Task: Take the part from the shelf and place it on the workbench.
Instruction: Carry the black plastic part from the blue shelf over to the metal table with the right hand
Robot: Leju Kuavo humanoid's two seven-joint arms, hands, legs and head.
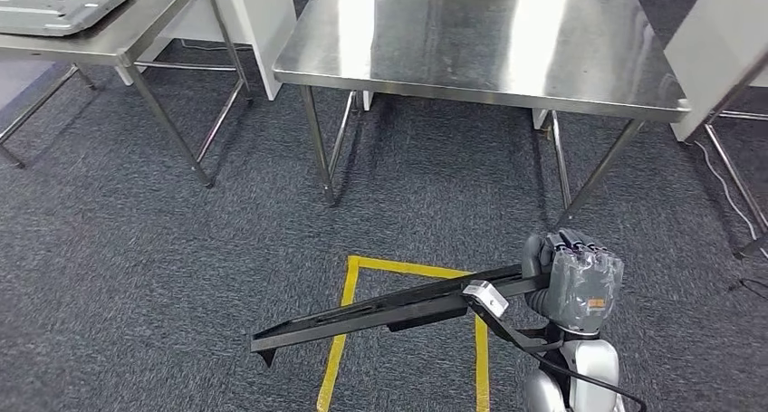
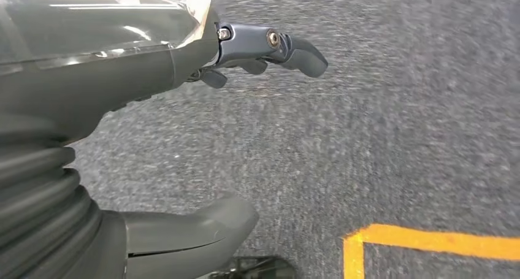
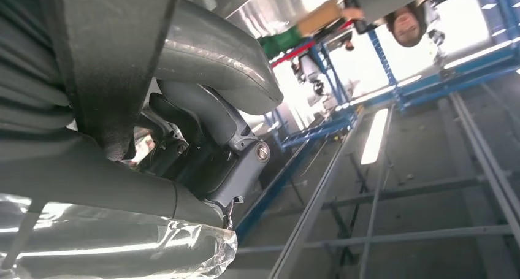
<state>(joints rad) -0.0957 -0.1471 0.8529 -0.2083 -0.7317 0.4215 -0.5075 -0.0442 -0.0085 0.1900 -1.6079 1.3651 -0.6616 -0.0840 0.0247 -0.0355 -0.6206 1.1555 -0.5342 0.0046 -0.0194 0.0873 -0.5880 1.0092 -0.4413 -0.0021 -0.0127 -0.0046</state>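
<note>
Now part (image 1: 389, 311) gripped in right hand (image 1: 580, 272)

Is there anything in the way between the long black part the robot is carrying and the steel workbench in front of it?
Nothing visible. The right hand holds the black part over open carpet, and the near workbench top looks bare where it shows.

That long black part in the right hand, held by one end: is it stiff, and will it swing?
Probably stiff: the long black part juts out from the right robot hand without visible sag. Held at one end, it likely levers hard on the grip and may twist. It looks thin, so perhaps fairly light.
</note>
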